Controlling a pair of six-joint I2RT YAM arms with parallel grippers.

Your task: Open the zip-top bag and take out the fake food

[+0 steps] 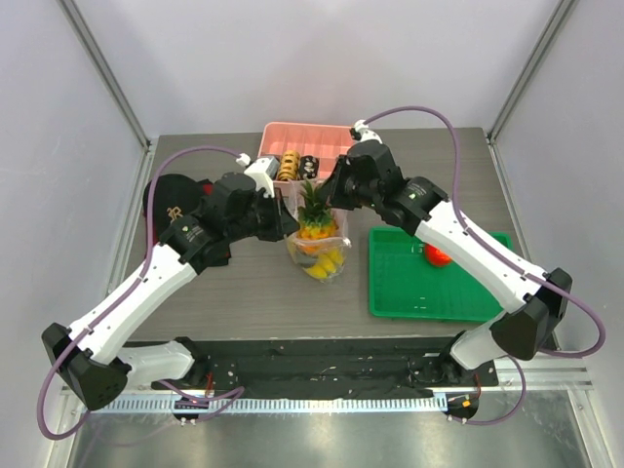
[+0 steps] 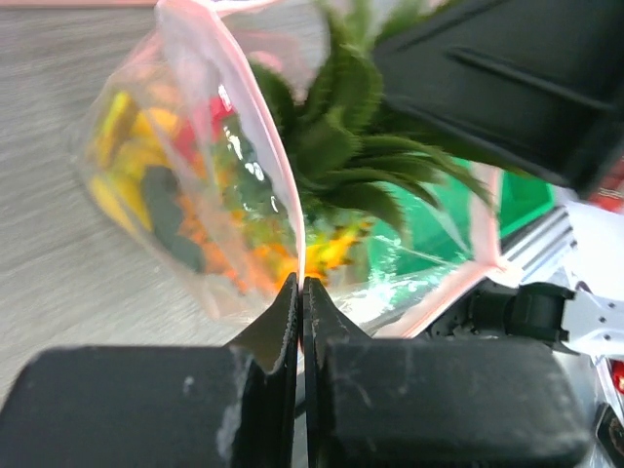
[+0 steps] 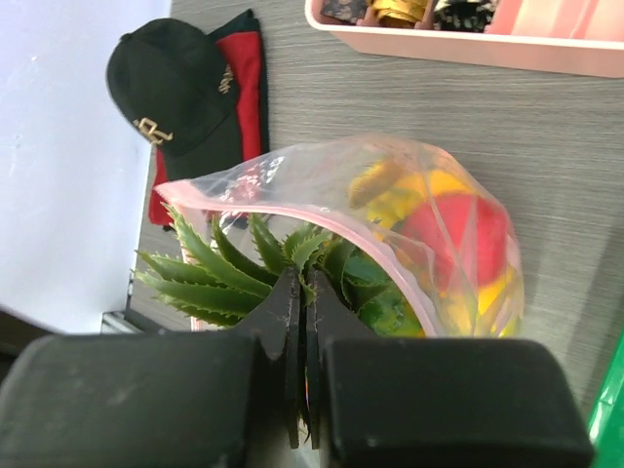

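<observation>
In the top view, the zip-top bag (image 1: 322, 255), with the fake food (image 1: 315, 219) inside, is held by the left gripper (image 1: 290, 224), while the right gripper (image 1: 330, 202) holds the toy pineapple's leaves. In the left wrist view, its pink rim (image 2: 263, 127) is pinched by fully closed fingers (image 2: 281, 327). In the right wrist view, the toy pineapple's leaves are pinched likewise.

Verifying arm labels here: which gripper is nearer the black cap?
Left. The left gripper pinches the zip-top bag by its rim on the side facing the black cap. The right gripper pinches the toy pineapple's leaves.
</observation>
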